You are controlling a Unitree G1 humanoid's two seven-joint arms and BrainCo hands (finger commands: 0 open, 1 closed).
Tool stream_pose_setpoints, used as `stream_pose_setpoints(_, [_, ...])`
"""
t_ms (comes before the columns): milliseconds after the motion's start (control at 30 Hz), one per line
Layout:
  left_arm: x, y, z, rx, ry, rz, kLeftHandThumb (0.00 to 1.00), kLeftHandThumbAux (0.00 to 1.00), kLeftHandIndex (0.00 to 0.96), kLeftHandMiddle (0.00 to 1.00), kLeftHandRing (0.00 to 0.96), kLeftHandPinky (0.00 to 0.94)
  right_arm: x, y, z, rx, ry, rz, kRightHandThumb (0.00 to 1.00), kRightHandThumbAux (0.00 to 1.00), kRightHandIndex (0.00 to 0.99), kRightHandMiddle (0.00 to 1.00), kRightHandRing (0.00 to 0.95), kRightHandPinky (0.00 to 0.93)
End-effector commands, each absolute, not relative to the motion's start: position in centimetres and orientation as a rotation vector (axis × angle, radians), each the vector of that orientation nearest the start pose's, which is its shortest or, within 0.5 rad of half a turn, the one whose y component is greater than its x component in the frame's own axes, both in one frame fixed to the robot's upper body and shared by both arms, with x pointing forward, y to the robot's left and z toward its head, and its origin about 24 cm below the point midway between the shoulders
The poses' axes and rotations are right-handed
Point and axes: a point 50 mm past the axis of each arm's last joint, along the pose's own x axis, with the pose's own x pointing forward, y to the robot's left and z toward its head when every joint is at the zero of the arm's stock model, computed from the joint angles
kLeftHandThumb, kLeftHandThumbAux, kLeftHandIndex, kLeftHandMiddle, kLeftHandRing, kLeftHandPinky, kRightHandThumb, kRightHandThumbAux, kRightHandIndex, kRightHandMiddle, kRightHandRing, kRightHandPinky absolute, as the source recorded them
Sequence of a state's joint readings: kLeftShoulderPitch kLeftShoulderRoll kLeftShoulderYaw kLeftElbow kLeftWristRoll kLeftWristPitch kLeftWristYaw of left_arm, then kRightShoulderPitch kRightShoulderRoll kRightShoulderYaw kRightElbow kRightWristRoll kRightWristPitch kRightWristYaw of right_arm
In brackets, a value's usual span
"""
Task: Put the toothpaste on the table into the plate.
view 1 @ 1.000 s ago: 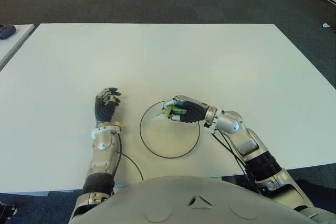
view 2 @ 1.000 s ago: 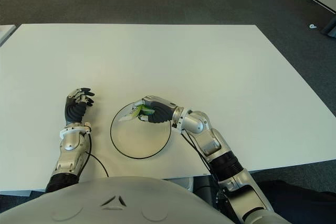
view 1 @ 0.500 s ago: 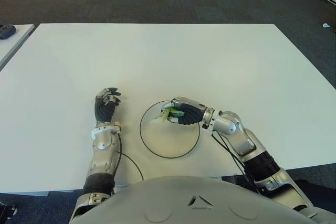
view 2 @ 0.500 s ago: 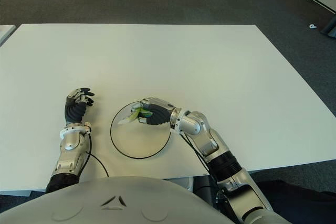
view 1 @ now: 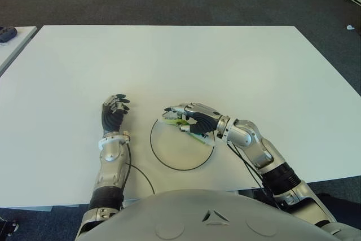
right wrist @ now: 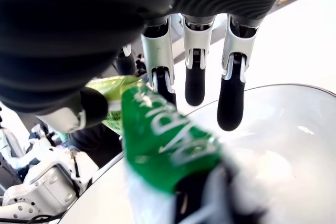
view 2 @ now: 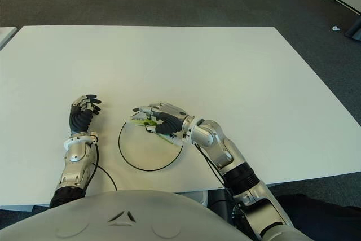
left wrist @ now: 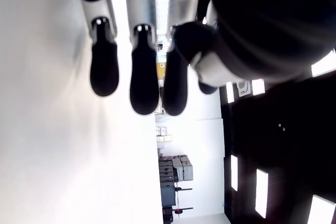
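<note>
Just below the centre of the left eye view, the right hand reaches over the far rim of the plate, a shallow dish with a thin dark edge on the white worktop. Its fingers are stretched out and spread rather than curled. The toothpaste, a green and white tube, lies under the hand over the plate's upper right part; the right wrist view shows it close against the palm and thumb, though whether it is pinched or lying loose cannot be told. The left hand shows left of the plate, fingers loosely bent, holding nothing.
</note>
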State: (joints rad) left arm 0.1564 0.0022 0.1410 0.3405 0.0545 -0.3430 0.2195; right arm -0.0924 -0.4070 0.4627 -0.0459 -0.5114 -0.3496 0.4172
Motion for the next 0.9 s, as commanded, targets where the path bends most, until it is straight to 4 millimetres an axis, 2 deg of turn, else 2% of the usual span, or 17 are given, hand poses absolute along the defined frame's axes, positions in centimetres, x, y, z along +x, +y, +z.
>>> stream_pose_setpoints(33, [18.8, 19.9, -4.5, 0.064, 0.210, 0.384, 0.834, 0.678, 0.401, 0.504, 0.612, 0.592, 22.2, -8.1, 5.2, -0.934, -0.354, 0.962, 0.632, 0.308, 0.002, 0.001, 0.001, 0.001])
stream_pose_setpoints(300, [18.7, 19.9, -4.5, 0.065, 0.211, 0.388, 0.834, 0.678, 0.401, 0.507, 0.619, 0.596, 22.1, -8.1, 5.1, -0.903, -0.382, 0.894, 0.591, 0.217, 0.000, 0.000, 0.000, 0.000])
stream_pose_setpoints(567, [18.8, 19.8, -4.4, 0.084, 0.199, 0.378, 0.835, 0.678, 0.402, 0.511, 0.627, 0.610, 21.9, -8.1, 5.2, -0.835, -0.388, 0.869, 0.551, 0.178, 0.000, 0.000, 0.000, 0.000])
stream_pose_setpoints(900, [18.7, 20.0, -4.5, 0.072, 0.204, 0.373, 0.834, 0.678, 0.401, 0.516, 0.634, 0.618, 22.2, -9.0, 6.8, -0.727, -0.333, 0.854, 0.541, 0.158, 0.000, 0.000, 0.000, 0.000])
